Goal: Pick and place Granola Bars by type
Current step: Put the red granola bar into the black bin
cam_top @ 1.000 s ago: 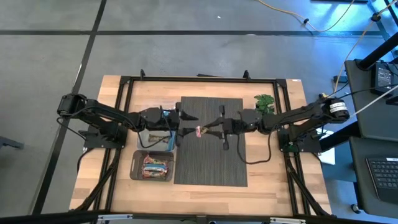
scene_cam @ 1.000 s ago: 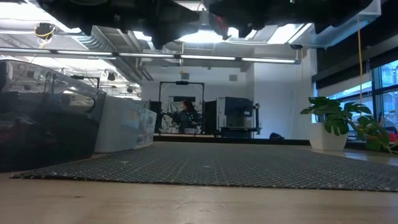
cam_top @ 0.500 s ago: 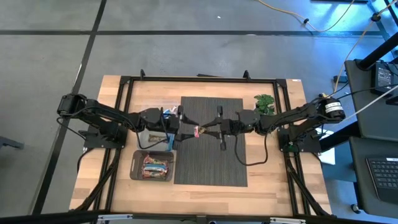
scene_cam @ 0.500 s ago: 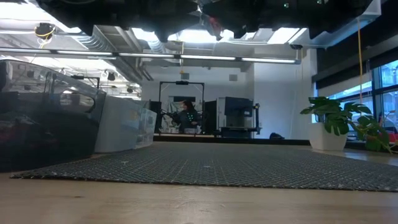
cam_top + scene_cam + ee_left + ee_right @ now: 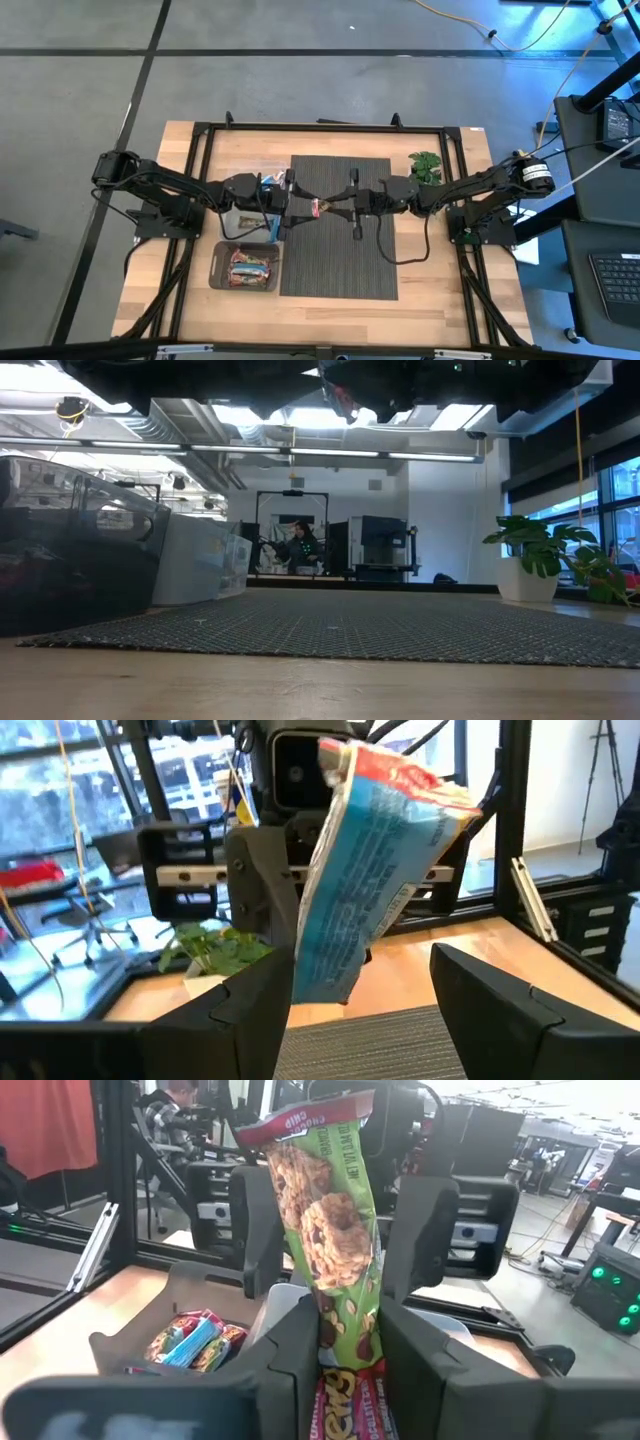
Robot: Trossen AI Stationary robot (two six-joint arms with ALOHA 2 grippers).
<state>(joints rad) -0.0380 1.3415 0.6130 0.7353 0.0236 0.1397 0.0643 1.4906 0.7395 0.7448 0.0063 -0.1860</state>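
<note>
The granola bar (image 5: 335, 1270) is a flat oblong in a glossy crinkled wrapper, green with printed cookie pieces on the side facing the right wrist camera, blue-white with a red top edge (image 5: 375, 870) on the side facing the left wrist camera. It hangs in the air over the left edge of the dark woven mat (image 5: 340, 260), between the 2 arms (image 5: 318, 209), its long axis running roughly up and down. The right gripper (image 5: 342, 1342) pinches 1 end between its dark moulded fingers (image 5: 285, 1345). The left gripper (image 5: 355, 990) has its fingers spread wide on either side of the bar, not touching it. Against the high view 1.0 s ago, both grippers and the bar are in about the same place. 2 clear plastic bins lie by the mat's left side; the nearer one (image 5: 216, 272) holds mixed bars in shiny wrappers
</note>
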